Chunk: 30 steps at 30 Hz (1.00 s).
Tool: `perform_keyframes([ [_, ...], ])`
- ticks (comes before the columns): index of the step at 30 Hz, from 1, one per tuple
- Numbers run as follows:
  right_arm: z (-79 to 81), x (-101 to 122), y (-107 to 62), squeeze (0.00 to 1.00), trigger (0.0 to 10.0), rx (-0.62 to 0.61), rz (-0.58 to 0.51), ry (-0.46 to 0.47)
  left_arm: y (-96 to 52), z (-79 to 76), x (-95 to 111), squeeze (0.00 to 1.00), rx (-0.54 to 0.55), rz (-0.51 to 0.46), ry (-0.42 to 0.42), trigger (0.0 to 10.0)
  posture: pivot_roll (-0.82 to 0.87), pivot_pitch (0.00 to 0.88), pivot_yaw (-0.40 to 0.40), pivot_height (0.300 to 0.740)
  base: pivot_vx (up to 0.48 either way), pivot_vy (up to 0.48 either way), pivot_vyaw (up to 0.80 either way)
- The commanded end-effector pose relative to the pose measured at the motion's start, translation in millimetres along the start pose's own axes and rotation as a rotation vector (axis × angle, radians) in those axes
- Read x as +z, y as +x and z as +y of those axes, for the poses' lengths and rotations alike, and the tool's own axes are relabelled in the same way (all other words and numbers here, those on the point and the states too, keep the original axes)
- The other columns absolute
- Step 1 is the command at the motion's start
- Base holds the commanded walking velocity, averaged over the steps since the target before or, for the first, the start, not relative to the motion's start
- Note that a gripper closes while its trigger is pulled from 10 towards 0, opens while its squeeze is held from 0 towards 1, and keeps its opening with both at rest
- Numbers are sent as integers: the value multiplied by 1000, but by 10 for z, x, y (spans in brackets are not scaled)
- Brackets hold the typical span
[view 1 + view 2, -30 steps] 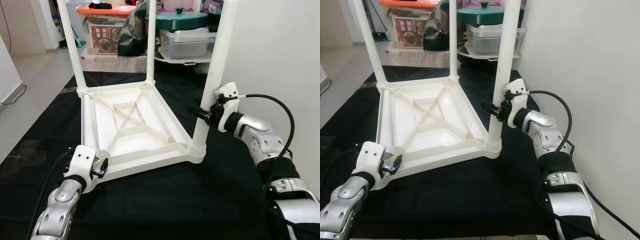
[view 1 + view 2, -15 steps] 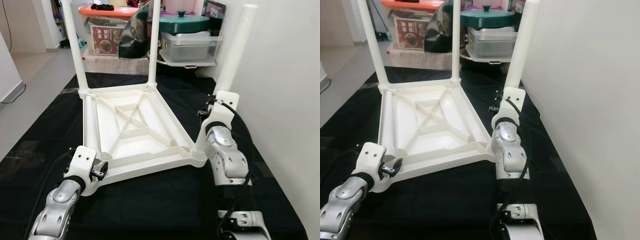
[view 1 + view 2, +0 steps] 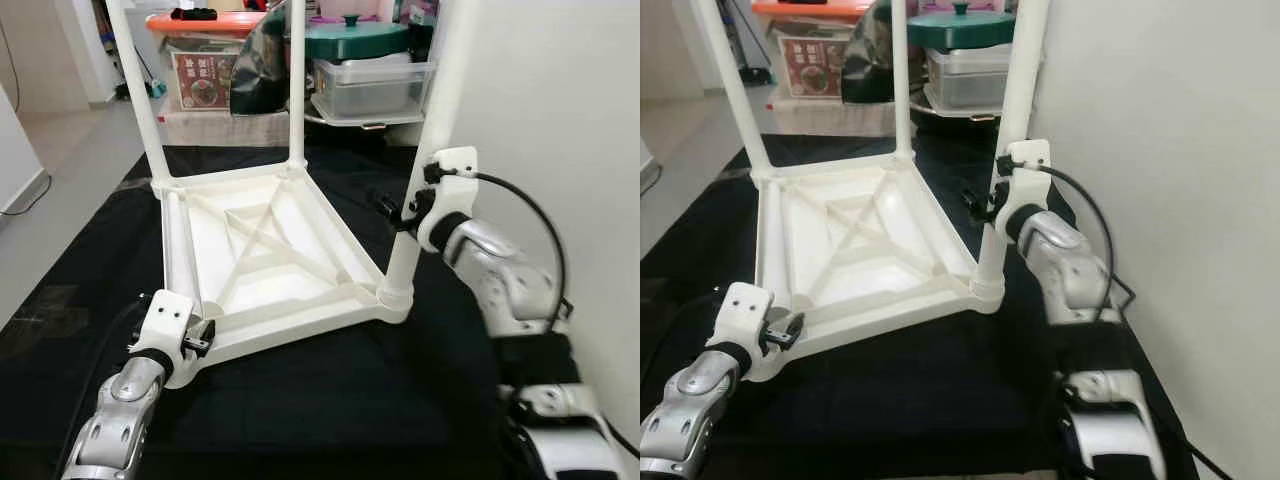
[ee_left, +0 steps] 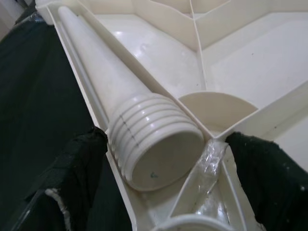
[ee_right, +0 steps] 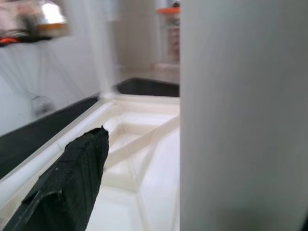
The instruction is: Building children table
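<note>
While the white plastic children's table top (image 3: 262, 255) lies upside down on the black cloth (image 3: 330, 400) spread over the work table, three white legs stand up from its corner sockets. The fourth, a loose tapered white leg with a ribbed threaded end (image 4: 144, 134), lies inside the tray along its left edge.

Right gripper (image 3: 405, 215): at mid-height on the near right white leg (image 3: 420, 175). One black finger (image 5: 67, 178) shows beside the leg in the wrist view; the other is hidden, so whether the grip is closed cannot be told.

Left gripper (image 3: 198, 336): at the near left corner of the top. Its fingers (image 4: 72, 178) stand apart, one on each side of the loose leg's threaded end, not pressing on it.

Risks, as judgement:
- Turning or pushing the right leg could tilt it and cross the thread, or drag the light top across the cloth.
- The left corner is braced only loosely; the top may lift or pivot.
- The loose leg is smooth and tapered; it could roll or slip when gripped.

Look of the thing: glossy moulded plastic, underside ribbed with a diagonal cross and a central rectangle. A scrap of clear film (image 4: 209, 159) sits by the empty corner socket.
</note>
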State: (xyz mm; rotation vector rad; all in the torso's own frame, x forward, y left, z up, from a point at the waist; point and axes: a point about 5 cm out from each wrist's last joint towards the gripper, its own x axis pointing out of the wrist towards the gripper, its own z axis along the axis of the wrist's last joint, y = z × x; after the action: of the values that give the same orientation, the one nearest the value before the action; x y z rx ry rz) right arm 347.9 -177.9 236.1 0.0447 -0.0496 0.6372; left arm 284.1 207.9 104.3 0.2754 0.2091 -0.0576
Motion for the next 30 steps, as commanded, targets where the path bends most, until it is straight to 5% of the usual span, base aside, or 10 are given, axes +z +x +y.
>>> perform_keyframes([
  [1,116,-31,-28,0,10000,211,-13,-12,12,-67,-127,0,-22,66,7,10000,90,0,-55,740,0,0,0],
  [8,125,-257,51,0,10000,371,119,-49,21,-42,-115,0,-23,65,12,10000,103,0,-57,740,0,0,0],
  [9,220,-346,160,0,3333,455,162,-64,9,-35,-121,0,-23,67,15,10000,124,0,-65,740,0,0,0],
  [12,250,-372,215,0,3333,484,169,-64,2,-31,-124,0,-22,69,17,10000,124,0,-65,740,0,0,0],
  [13,232,-374,267,0,0,446,165,-44,-5,-26,-126,0,-21,70,18,10000,132,0,-70,740,0,0,0],
  [21,54,-476,434,0,0,103,233,-64,-21,3,-133,0,-16,73,21,10000,138,0,-75,740,0,0,0],
  [23,-149,-752,334,0,0,-433,296,30,-31,-12,-158,0,-20,80,21,10000,121,0,-69,740,0,0,0],
  [25,-161,-863,266,0,0,-588,319,58,-31,-24,-161,0,-23,81,21,10000,121,0,-69,740,0,0,0],
  [28,-77,-970,218,0,0,-685,333,85,-24,-36,-155,0,-26,80,20,10000,119,0,-69,740,0,0,0],
  [30,160,-1053,229,0,0,-732,336,106,-8,-45,-141,0,-31,77,20,10000,112,0,-63,740,0,0,0],
])
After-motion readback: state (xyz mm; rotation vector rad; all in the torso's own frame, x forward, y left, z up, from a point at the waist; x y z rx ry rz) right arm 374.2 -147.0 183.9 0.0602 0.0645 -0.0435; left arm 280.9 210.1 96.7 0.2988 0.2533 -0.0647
